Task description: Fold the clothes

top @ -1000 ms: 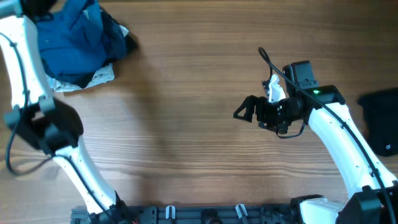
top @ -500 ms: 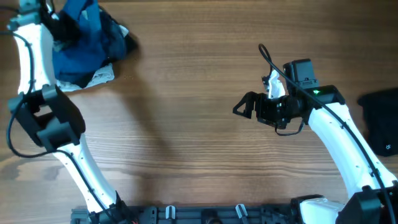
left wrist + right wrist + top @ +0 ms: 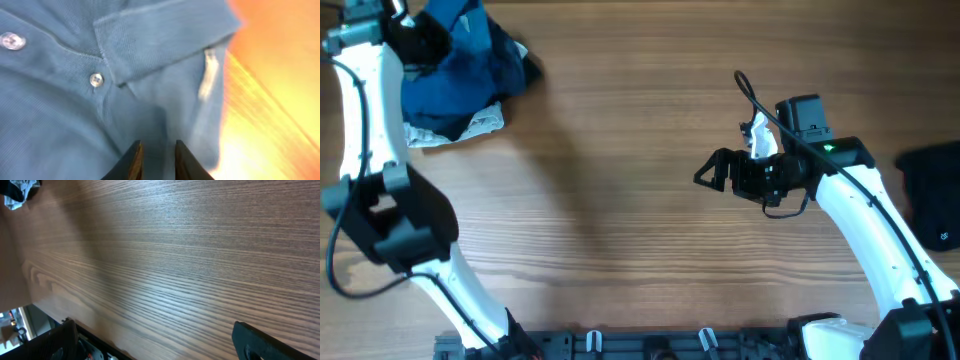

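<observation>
Close in, left wrist view: left gripper [image 3: 156, 159] shows two dark fingertips [image 3: 132, 160] at the bottom edge, jaws only a narrow slit apart. Blue cloth fills the slit. Cannot tell whether the cloth is pinched or just lies behind the tips.

The cloth is the medium-blue shirt [image 3: 75, 125], knit texture, filling most of that view. Two pale buttons on it: one [image 3: 96, 79] beside the edge of a folded flap [image 3: 160, 35], the other [image 3: 12, 41] at the far left. A small white tag [image 3: 207, 75] sits near the shirt's right edge. Beyond that edge, the table [image 3: 270, 125], glaring orange and blurred.

Overhead: the shirt lies bunched in a heap at the table's far left corner, with the left gripper on top of it. A darker navy garment [image 3: 510, 60] pokes out on the heap's right side. A pale grey-white garment [image 3: 470, 125] peeks from under the near edge.

Right gripper [image 3: 712, 172]: jaws spread wide, nothing between them. Its wrist view shows only bare woodgrain between the two finger ends [image 3: 65, 337]. It hangs over open table right of centre, pointing left, well apart from the heap.

A black garment [image 3: 932, 195] lies at the table's right edge, partly cut off by the frame, with a small white mark [image 3: 945, 237] on it. It is apart from both grippers.
</observation>
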Controlling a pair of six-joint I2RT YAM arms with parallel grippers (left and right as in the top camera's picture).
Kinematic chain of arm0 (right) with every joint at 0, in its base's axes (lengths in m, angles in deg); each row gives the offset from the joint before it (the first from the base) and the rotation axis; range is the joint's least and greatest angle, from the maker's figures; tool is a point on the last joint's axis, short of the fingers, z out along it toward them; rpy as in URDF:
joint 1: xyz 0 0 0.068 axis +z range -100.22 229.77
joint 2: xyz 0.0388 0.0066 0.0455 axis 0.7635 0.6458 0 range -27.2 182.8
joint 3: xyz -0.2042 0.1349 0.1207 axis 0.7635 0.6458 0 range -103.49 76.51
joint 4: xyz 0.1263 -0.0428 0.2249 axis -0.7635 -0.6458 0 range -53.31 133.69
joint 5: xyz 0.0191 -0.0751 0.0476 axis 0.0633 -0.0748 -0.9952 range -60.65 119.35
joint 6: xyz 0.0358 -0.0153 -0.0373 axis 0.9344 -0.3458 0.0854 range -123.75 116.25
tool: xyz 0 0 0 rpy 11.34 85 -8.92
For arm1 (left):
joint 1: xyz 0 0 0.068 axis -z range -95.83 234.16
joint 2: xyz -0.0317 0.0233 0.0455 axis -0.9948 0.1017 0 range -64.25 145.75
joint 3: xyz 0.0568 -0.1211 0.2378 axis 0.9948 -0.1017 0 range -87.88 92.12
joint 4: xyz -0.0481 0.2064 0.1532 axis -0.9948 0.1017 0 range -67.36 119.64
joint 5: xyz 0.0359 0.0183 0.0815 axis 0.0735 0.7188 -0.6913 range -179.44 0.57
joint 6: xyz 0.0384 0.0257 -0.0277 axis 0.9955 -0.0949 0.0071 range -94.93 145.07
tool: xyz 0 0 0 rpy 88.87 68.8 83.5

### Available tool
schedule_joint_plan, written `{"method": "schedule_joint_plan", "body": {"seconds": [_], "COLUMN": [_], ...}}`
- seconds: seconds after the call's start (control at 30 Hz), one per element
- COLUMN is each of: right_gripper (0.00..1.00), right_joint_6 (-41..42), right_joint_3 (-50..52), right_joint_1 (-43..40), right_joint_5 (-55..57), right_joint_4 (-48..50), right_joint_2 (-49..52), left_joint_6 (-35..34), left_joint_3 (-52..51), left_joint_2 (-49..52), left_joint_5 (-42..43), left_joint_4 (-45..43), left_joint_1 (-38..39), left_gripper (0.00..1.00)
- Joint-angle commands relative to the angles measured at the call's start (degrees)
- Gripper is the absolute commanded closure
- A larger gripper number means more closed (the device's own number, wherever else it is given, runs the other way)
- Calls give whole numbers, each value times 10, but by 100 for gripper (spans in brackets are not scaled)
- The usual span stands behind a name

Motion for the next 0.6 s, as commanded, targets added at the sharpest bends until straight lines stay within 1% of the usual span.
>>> {"method": "schedule_joint_plan", "body": {"seconds": [0.0, 0.07, 0.17, 0.3, 0.37, 0.4, 0.5, 0.57], "right_gripper": [0, 0, 0, 0, 0, 0, 0, 0], "right_joint_6": [-12, -12, -12, -12, -12, -12, -12, -12], "right_joint_3": [5, 5, 5, 5, 5, 5, 5, 5], "right_joint_1": [-1, -1, -1, -1, -1, -1, -1, -1], "right_joint_5": [-11, -11, -12, -19, -19, -20, -19, -19], "right_joint_4": [2, 2, 1, -2, -4, -4, -5, -5], "right_joint_2": [-2, -2, -2, -2, -2, -2, -2, -2], "left_joint_6": [-49, -59, -59, -59, -60, -60, -66, -66], "left_joint_3": [-7, -20, -65, -169, -207, -223, -222, -219], "left_joint_2": [-26, -24, -24, -23, -23, -23, -32, -57], "left_joint_5": [-96, -134, -142, -146, -146, -146, -141, -141], "left_joint_4": [110, 128, 93, -22, -64, -82, -80, -79], "left_joint_1": [2, 2, -9, -33, -44, -53, -64, -65], "left_gripper": [77, 78, 75, 73, 71, 73, 78, 78]}}
